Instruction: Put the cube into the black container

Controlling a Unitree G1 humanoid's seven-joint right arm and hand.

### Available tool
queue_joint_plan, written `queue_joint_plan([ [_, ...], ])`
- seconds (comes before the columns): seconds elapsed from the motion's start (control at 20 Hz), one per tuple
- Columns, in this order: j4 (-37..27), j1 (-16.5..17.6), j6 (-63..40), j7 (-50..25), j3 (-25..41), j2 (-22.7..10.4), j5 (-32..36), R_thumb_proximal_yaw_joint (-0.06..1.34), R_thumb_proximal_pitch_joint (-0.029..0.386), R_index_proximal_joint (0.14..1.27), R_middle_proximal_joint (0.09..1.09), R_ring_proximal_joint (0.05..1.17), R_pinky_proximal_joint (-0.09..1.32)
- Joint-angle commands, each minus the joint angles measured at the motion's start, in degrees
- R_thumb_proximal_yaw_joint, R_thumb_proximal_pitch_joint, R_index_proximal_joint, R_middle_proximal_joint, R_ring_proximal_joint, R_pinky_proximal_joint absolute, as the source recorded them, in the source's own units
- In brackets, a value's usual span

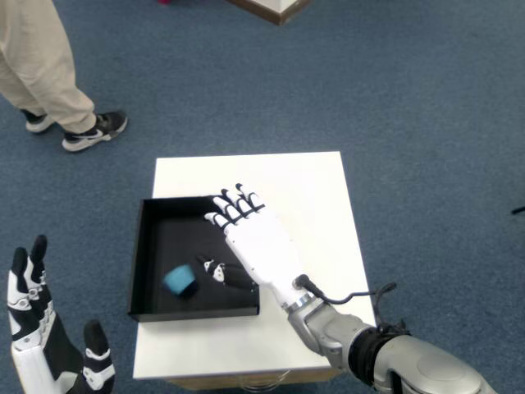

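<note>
One blue cube (179, 281) lies inside the black container (148, 246), near its front-left part, slightly blurred, resting on or just above the floor of the tray. The right hand (254, 242) reaches over the container's right side with its palm down; its fingers (234, 205) are stretched out and apart, and the thumb (220, 271) points toward the cube without touching it, so the hand holds nothing. The container sits on the left half of the white tabletop (312, 205). The left hand (41, 345) is raised at the lower left, off the tabletop. A person's legs (41, 66) stand on the blue carpet (410, 98) at the upper left
</note>
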Motion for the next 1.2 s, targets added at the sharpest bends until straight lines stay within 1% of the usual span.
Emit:
queue_joint_plan([
  [0.05, -1.3, -2.4, 0.5, -1.5, -1.4, -0.2, 0.4, 0.60, 0.089, 0.52, 0.23, 0.23, 0.17],
  [0.25, -2.4, -2.3, -0.2, -4.6, -1.8, -0.6, 0.5, 0.58, 0.081, 0.53, 0.23, 0.22, 0.15],
  [0.35, -4.2, -2.3, -2.5, -11.0, -3.8, -1.5, 1.3, 0.55, 0.071, 0.52, 0.23, 0.22, 0.15],
  [0.4, -8.8, -1.6, -7.1, -17.0, -6.8, -3.4, 2.8, 0.54, 0.070, 0.51, 0.25, 0.24, 0.17],
  [0.45, -15.4, -0.5, -12.6, -20.2, -9.5, -6.5, 5.0, 0.55, 0.071, 0.51, 0.27, 0.25, 0.19],
  [0.5, -20.9, 0.8, -18.0, -20.7, -11.3, -9.9, 7.7, 0.55, 0.073, 0.50, 0.28, 0.26, 0.20],
  [0.55, -27.5, 3.0, -26.0, -19.4, -13.2, -15.5, 12.2, 0.54, 0.075, 0.49, 0.28, 0.26, 0.20],
  [0.6, -29.5, 4.5, -30.6, -18.2, -13.9, -19.3, 15.0, 0.54, 0.080, 0.47, 0.29, 0.27, 0.21],
  [0.65, -29.6, 6.3, -37.0, -16.5, -14.6, -24.2, 18.6, 0.55, 0.088, 0.47, 0.33, 0.31, 0.26],
  [0.7, -28.5, 8.0, -43.8, -14.9, -15.0, -28.5, 21.8, 0.51, 0.129, 0.48, 0.34, 0.32, 0.30],
  [0.8, -26.3, 11.1, -56.2, -11.8, -14.6, -34.3, 25.8, 0.40, 0.227, 0.47, 0.35, 0.33, 0.30],
  [0.85, -24.4, 12.6, -61.2, -10.3, -14.0, -36.6, 27.7, 0.34, 0.248, 0.44, 0.35, 0.33, 0.30],
  [0.9, -21.8, 13.6, -64.5, -9.0, -13.4, -37.6, 29.6, 0.28, 0.257, 0.40, 0.33, 0.33, 0.30],
  [1.0, -15.9, 15.1, -71.3, -6.2, -12.2, -38.2, 33.9, 0.21, 0.253, 0.37, 0.27, 0.30, 0.29],
  [1.05, -13.7, 15.3, -74.7, -5.2, -12.0, -37.9, 36.1, 0.19, 0.249, 0.36, 0.26, 0.28, 0.27],
  [1.2, -10.9, 16.1, -80.2, -3.4, -10.8, -36.3, 39.3, 0.12, 0.237, 0.35, 0.25, 0.26, 0.18],
])
